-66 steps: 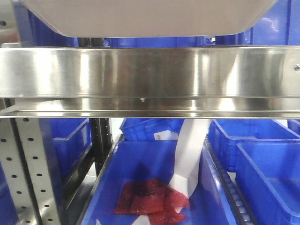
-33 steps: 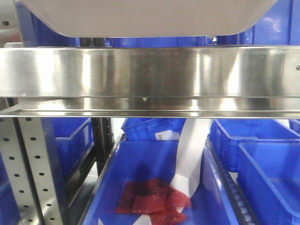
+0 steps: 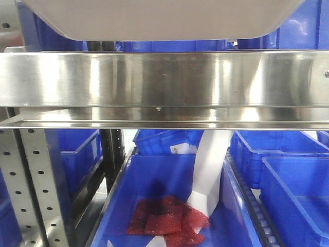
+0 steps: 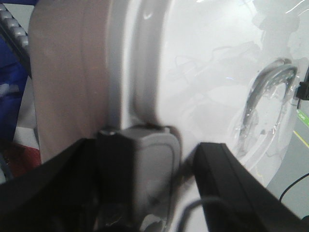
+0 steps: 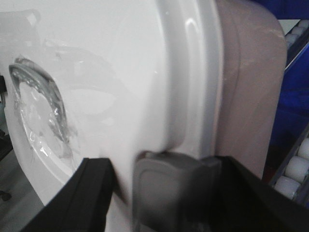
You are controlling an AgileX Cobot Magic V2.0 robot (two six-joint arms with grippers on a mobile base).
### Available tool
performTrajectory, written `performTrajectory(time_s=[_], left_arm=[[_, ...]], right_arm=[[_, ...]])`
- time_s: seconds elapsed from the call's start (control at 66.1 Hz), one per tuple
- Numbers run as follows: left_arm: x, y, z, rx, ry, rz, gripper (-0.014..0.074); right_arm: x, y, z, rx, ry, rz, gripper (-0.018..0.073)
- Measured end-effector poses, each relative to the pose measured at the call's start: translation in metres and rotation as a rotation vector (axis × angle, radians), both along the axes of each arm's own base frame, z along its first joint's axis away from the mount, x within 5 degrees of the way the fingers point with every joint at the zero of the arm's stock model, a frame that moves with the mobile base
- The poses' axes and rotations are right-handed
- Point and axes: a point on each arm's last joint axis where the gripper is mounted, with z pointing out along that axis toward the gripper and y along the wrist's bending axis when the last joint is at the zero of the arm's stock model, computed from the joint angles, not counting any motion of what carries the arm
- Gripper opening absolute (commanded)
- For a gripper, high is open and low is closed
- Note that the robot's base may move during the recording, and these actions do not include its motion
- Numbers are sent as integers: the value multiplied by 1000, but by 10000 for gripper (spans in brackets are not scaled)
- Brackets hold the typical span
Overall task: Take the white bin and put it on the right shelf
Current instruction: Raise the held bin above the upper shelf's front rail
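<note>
The left gripper (image 4: pixel 147 162) has its two black fingers on either side of a grey latch (image 4: pixel 154 186) at the rim of the white bin (image 4: pixel 67 77) and holds it there. The right gripper (image 5: pixel 161 169) clasps a second grey latch (image 5: pixel 176 193) in the same way. The bin's glossy wall (image 4: pixel 207 63) fills both wrist views.

From the front, the bin's underside is above the broad rail of the right shelf (image 3: pixel 164 77); whether it touches the shelf I cannot tell. Two perforated uprights (image 3: pixel 41 185) stand at the left. Below the rail I see several blue bins (image 3: pixel 295 200). The middle blue bin (image 3: pixel 154 175) contains a few red bubble-wrap packets (image 3: pixel 164 218) and the end of a white paper strip (image 3: pixel 208 170).
</note>
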Motion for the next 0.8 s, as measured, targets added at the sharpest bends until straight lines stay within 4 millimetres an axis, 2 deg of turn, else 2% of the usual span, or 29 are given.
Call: performTrajectory(time_s=[0.802], left_arm=[[1, 0, -2, 9, 6, -3, 262]], right_arm=[[3, 0, -1, 9, 11, 2, 449]])
